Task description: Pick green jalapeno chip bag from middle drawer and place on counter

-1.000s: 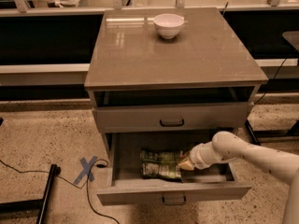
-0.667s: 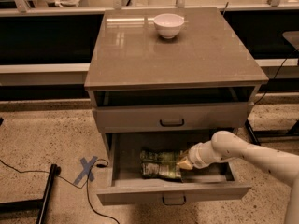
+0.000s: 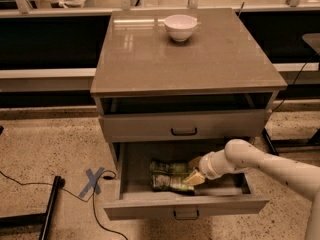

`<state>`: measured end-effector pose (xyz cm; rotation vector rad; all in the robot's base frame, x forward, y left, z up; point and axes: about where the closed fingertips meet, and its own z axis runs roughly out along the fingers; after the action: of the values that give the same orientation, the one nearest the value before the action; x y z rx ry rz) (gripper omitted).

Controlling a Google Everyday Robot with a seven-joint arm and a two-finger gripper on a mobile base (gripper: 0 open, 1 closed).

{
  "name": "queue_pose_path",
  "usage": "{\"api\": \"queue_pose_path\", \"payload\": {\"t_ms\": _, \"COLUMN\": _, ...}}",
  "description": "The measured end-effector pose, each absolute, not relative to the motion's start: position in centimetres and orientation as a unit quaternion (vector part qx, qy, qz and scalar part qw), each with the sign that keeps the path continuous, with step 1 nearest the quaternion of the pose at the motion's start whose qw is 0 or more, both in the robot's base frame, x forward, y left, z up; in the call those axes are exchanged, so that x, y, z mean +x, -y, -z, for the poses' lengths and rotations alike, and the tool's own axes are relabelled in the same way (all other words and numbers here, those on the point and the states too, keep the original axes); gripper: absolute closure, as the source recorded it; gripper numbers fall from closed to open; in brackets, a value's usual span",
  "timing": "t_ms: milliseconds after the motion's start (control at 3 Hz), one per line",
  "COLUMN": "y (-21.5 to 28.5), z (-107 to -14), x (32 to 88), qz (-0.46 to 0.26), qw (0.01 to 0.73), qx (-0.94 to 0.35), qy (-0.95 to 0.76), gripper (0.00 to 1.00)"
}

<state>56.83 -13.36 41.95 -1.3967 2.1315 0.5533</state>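
My white arm (image 3: 270, 165) comes in from the lower right and reaches down into the pulled-out middle drawer (image 3: 150, 209), a wide, shallow grey-brown box with a plain flat front and a small dark loop handle at its centre. My gripper (image 3: 194, 178) is inside that drawer, its tan tip against the right end of the green jalapeno chip bag (image 3: 167, 175), a small crumpled foil snack bag in green with pale patches and dark print. My gripper is wide open, and it does not have hold of the bag.

The bag lies on the drawer floor, roughly in the middle, a little toward the front. The closed grey-brown drawer (image 3: 150, 126) above has the same kind of loop handle, and above that is a dark open slot under the top.

The counter (image 3: 200, 59), a large glossy grey-brown slab with thick edges, tops the cabinet. A small round white bowl (image 3: 180, 27) stands on it near the back edge, well apart from my gripper.

On the speckled floor to the left of the cabinet are a blue tape cross (image 3: 93, 180) and a thin black cable (image 3: 30, 189).
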Motion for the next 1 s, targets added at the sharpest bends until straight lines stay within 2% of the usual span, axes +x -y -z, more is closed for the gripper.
{"api": "queue_pose_path", "payload": {"t_ms": 667, "y": 12.2, "z": -41.8, "x": 56.9, "qz": -0.213, "qw": 0.261, "qx": -0.529, "qy": -0.779, "gripper": 0.26}}
{"api": "queue_pose_path", "payload": {"t_ms": 1000, "y": 11.5, "z": -41.5, "x": 56.9, "qz": -0.216, "qw": 0.257, "qx": -0.536, "qy": -0.775, "gripper": 0.28}}
